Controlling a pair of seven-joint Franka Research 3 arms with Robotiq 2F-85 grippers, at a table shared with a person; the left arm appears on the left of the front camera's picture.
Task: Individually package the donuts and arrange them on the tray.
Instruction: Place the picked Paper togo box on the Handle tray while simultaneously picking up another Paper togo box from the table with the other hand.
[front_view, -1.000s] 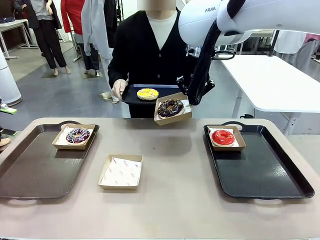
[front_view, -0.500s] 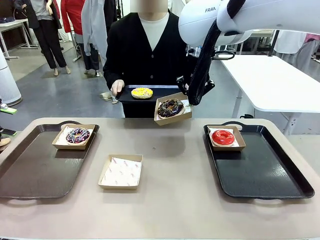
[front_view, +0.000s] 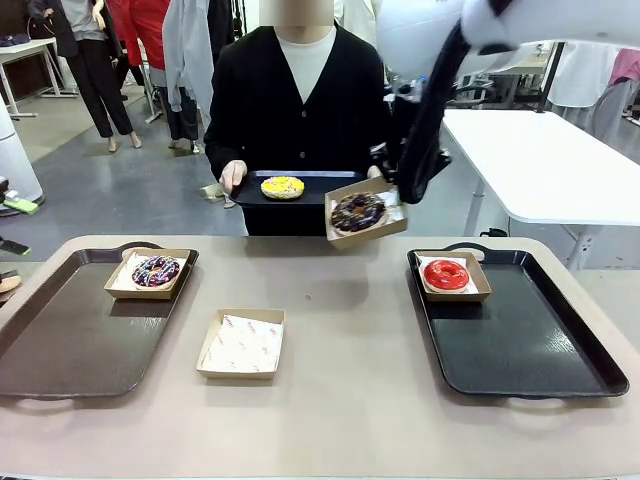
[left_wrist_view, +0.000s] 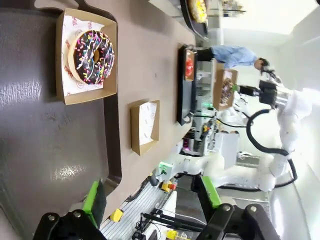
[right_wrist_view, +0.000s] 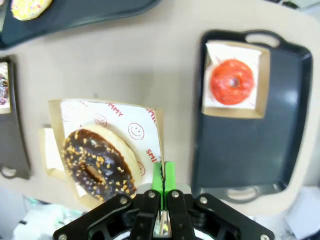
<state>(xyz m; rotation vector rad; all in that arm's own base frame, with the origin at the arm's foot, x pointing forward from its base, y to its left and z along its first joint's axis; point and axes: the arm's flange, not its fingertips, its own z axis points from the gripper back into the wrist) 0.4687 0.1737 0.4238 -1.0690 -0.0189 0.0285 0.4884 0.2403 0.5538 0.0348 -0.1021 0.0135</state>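
Observation:
My right gripper (front_view: 393, 207) is shut on the edge of a cardboard box holding the chocolate donut (front_view: 357, 211), lifted above the table's far side. In the right wrist view the green pads (right_wrist_view: 163, 176) pinch the box's paper-lined wall beside the chocolate donut (right_wrist_view: 95, 164). The red donut (front_view: 446, 274) sits boxed at the far left corner of the right tray (front_view: 540, 350). A boxed purple donut (front_view: 155, 270) rests on the left tray (front_view: 70, 340). The person holds a small black tray with the yellow donut (front_view: 282, 187). My left gripper (left_wrist_view: 152, 197) hangs open out by the left tray's outer side, away from the purple donut (left_wrist_view: 91, 56).
An empty paper-lined box (front_view: 242, 343) lies on the table between the two trays. The person stands at the table's far edge. A white table (front_view: 550, 160) stands at the back right, with clothed mannequins farther off at the back left.
My right arm has carried the chocolate donut box to the right, toward the right tray. The person's small tray shifted slightly left.

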